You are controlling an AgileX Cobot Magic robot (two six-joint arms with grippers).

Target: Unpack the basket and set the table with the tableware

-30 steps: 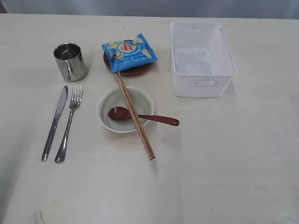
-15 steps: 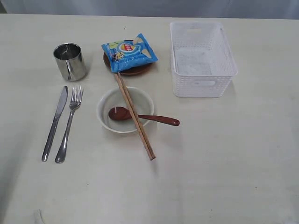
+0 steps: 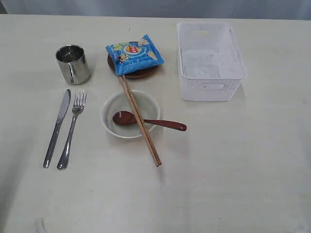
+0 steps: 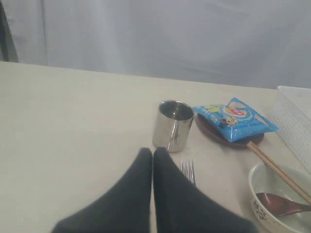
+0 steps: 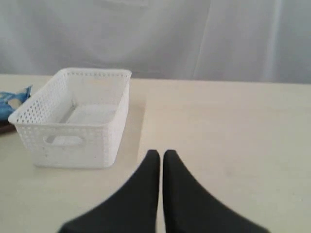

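The white basket point(image 3: 210, 60) point(image 5: 75, 116) stands empty at the back right of the table point(image 3: 233, 165). Laid out on the table are a steel cup point(image 3: 73, 63) point(image 4: 173, 125), a knife point(image 3: 57, 127), a fork point(image 3: 72, 128) point(image 4: 188, 172) and a white bowl point(image 3: 129, 114) point(image 4: 277, 200). A reddish-brown spoon point(image 3: 148, 121) rests in the bowl, with two chopsticks point(image 3: 140, 120) lying across it. A brown plate point(image 3: 136, 72) sits under the chip bag. My left gripper point(image 4: 152, 154) is shut and empty, short of the cup. My right gripper point(image 5: 161, 155) is shut and empty, beside the basket. Neither arm shows in the exterior view.
A blue chip bag point(image 3: 134, 53) point(image 4: 235, 119) lies on the brown plate, between the cup and the basket. A pale curtain hangs behind the table's far edge.
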